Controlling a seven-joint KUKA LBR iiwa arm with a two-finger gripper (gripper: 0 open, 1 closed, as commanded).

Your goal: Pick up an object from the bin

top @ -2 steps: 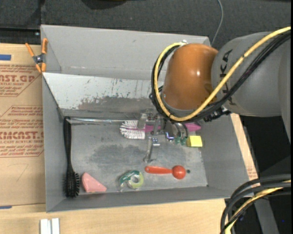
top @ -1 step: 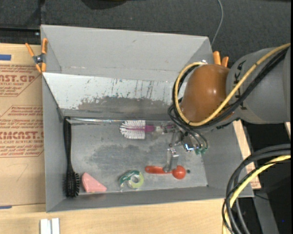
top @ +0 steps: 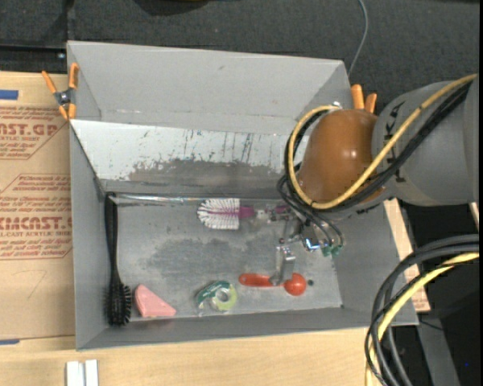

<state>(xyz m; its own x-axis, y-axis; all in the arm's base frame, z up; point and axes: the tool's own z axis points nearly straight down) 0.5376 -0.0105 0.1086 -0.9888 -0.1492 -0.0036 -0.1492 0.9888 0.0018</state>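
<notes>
Red oblong thing lies flat on the floor of the grey metal bin, close to the front wall and right of the middle. A small red ball sits just beside its right end; whether the two touch or are joined cannot be told. The jaws hang over the gap between these two red pieces, low in the bin, at the tip of the arm that reaches in from the right with its orange cover and looped cables. Whether the jaws are open or closed cannot be told, and nothing is seen between them.

Left of the red pieces lies a green and white ring-shaped thing, and further left a pink wedge. A black brush lies along the left wall with its bristle head in the front corner. A white-bristled brush with a purple handle lies against the back wall.
</notes>
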